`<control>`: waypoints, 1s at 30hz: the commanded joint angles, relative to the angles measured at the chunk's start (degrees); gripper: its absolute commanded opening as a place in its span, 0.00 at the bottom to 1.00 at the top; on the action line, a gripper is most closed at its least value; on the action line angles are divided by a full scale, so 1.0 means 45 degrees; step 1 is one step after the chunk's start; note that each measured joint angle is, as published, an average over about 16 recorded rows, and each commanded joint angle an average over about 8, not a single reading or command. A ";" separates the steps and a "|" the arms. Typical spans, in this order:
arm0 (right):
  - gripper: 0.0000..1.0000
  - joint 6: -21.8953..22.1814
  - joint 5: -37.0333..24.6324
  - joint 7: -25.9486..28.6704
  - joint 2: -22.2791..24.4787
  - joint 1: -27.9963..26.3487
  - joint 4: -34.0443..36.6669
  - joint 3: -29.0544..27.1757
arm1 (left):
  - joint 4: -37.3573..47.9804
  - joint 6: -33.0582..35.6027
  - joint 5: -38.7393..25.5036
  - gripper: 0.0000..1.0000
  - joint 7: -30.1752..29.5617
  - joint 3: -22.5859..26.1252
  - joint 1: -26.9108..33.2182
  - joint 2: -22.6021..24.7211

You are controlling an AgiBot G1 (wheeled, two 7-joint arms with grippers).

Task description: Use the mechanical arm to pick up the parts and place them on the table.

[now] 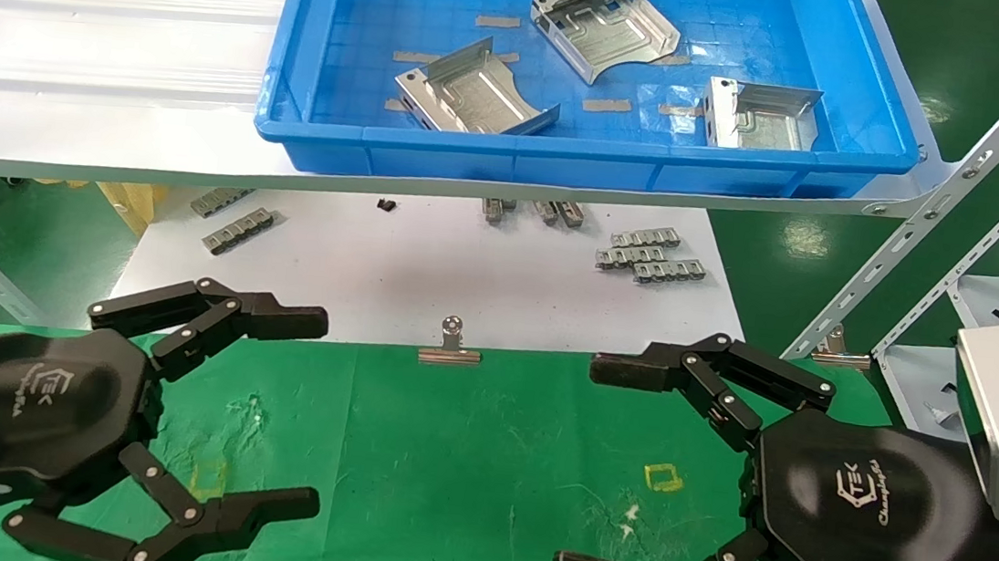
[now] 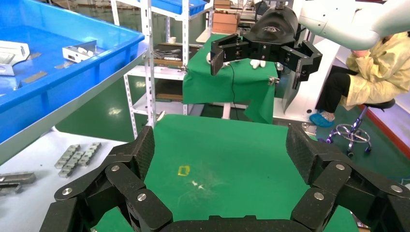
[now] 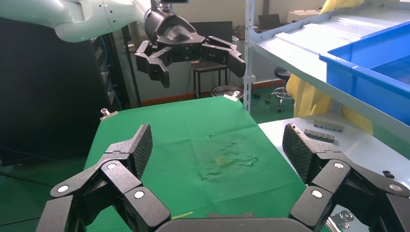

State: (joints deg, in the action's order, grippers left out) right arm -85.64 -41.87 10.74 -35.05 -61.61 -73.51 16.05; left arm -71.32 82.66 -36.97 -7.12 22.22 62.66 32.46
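Note:
Three shiny silver parts point(image 1: 478, 92) point(image 1: 604, 23) point(image 1: 761, 115) lie in the blue tray point(image 1: 567, 154) on the raised shelf at the back. My left gripper point(image 1: 313, 412) and right gripper point(image 1: 582, 467) hover low over the green table point(image 1: 464, 460), facing each other, both open and empty. The left wrist view shows my left gripper point(image 2: 222, 154) open over the cloth and a part point(image 2: 80, 50) in the tray. The right wrist view shows my right gripper point(image 3: 217, 150) open over the cloth.
A white board point(image 1: 427, 274) under the shelf holds grey toothed strips point(image 1: 649, 251) point(image 1: 237, 230). A binder clip point(image 1: 451, 349) pins the cloth's far edge. Slotted shelf struts point(image 1: 957, 192) stand at the right. A seated person in yellow point(image 2: 382, 72) is beyond the table.

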 commanded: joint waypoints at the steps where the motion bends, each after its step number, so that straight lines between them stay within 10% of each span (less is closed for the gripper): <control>1: 1.00 0.0000 0.0000 0.0000 0.0000 0.0000 0.0000 0.0000 | 0.0000 0.0000 0.0000 0.00 0.0000 0.0000 0.0000 0.0000; 30: 1.00 0.0125 -0.0036 -0.0024 -0.0017 -0.0100 0.0019 -0.0043 | 0.0000 0.0000 0.0000 0.00 0.0000 0.0000 0.0000 0.0000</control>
State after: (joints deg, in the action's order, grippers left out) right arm -83.35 -43.26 10.82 -35.89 -63.83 -73.02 15.96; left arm -71.32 82.66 -36.97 -7.12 22.22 62.66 32.46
